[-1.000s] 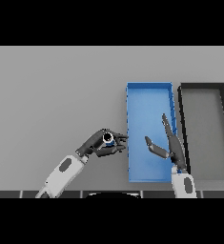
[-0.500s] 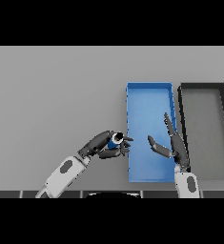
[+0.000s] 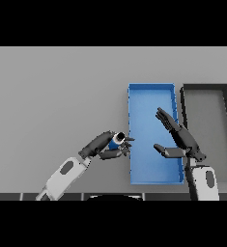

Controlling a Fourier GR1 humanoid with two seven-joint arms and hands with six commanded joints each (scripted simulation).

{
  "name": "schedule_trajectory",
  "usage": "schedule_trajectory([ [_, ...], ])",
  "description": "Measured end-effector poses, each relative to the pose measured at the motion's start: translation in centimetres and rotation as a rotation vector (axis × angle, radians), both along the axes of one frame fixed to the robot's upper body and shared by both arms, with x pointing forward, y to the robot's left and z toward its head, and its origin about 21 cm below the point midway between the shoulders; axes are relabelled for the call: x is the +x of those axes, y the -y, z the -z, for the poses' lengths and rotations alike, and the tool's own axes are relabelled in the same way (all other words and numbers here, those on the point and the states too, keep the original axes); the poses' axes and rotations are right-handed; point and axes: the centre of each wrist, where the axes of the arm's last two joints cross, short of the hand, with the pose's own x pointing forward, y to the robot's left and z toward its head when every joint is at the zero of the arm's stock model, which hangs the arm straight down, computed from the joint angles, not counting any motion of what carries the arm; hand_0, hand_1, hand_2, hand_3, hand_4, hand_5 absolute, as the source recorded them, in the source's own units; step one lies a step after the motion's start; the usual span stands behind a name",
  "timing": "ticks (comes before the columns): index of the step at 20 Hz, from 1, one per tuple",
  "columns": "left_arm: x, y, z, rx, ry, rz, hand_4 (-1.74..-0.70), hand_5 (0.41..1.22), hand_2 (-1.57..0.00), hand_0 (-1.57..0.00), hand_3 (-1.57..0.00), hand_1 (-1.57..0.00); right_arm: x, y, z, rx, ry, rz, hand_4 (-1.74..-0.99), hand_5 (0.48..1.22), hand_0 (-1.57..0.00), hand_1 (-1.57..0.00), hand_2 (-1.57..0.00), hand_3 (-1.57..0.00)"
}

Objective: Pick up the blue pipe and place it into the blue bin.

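A short blue pipe (image 3: 117, 140) with a pale open end sits in my left hand (image 3: 103, 146), whose fingers and thumb are curled round it. That hand hovers just left of the blue bin (image 3: 151, 96), its fingertips reaching the bin's left wall. The bin is a long open tray running away from me at centre right. My right hand (image 3: 180, 139) is open, fingers straight and thumb out, held over the bin's right half near its right wall.
A black bin (image 3: 205, 88) of similar shape stands directly right of the blue bin, almost touching it. The grey table (image 3: 52, 96) stretches wide to the left and back.
My left hand has carried the pipe rightward, closer to the blue bin's left wall. My right hand has shifted slightly higher and right over the bin.
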Motion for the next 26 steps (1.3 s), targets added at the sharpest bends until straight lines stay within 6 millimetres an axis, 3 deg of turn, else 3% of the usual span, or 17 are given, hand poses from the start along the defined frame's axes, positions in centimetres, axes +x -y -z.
schedule_trajectory([
  [3, -0.2, 0.2, 0.1, 0.002, 0.007, 0.006, -1.74, 1.221, -1.57, -1.57, -1.49, -1.57, 0.3, -1.1, -3.3, -0.071, 0.008, -0.157, -1.314, 0.500, 0.00, 0.00, 0.00, 0.00],
  [8, 0.0, 0.1, -0.2, 0.011, 0.015, 0.009, -1.74, 1.221, -1.57, -1.57, -1.48, -1.57, 1.6, -4.8, -6.0, -0.169, 0.050, -0.348, -1.306, 0.521, 0.00, 0.00, 0.00, 0.00],
  [13, 0.2, 0.1, -0.2, -0.011, 0.015, 0.033, -1.74, 1.221, -1.57, -1.57, -1.52, -1.57, 2.5, -8.3, -6.7, -0.238, 0.069, -0.470, -1.232, 0.531, 0.00, 0.00, 0.00, 0.00],
  [20, 0.0, 0.1, -0.2, 0.017, 0.044, 0.050, -1.74, 1.221, -1.57, -1.57, -1.54, -1.57, 4.2, -12.7, -7.5, -0.262, 0.074, -0.570, -1.222, 0.506, 0.00, -0.01, -0.03, 0.00],
  [21, 0.2, 0.0, -0.2, 0.011, 0.029, 0.049, -1.74, 1.221, -1.57, -1.57, -1.48, -1.57, 4.6, -13.0, -7.8, -0.260, 0.083, -0.580, -1.245, 0.506, -0.05, -0.08, -0.10, -0.05],
  [23, 0.3, -0.2, -0.3, 0.030, 0.040, 0.054, -1.68, 1.221, -1.06, -1.18, -1.03, -1.08, 4.8, -14.1, -8.1, -0.268, 0.087, -0.623, -1.335, 0.507, -0.35, -0.38, -0.38, -0.30],
  [25, 0.4, -0.7, -0.3, 0.204, 0.015, 0.076, -1.48, 1.221, -0.68, -0.82, -0.66, -0.71, 5.1, -14.8, -8.1, -0.305, 0.080, -0.647, -1.430, 0.522, -0.72, -0.70, -0.74, -0.63],
  [26, 0.2, -0.6, -0.6, 0.220, 0.014, 0.069, -1.53, 1.221, -0.69, -0.78, -0.58, -0.71, 5.1, -15.1, -8.4, -0.291, 0.097, -0.663, -1.486, 0.550, -0.89, -0.87, -0.91, -0.77],
])
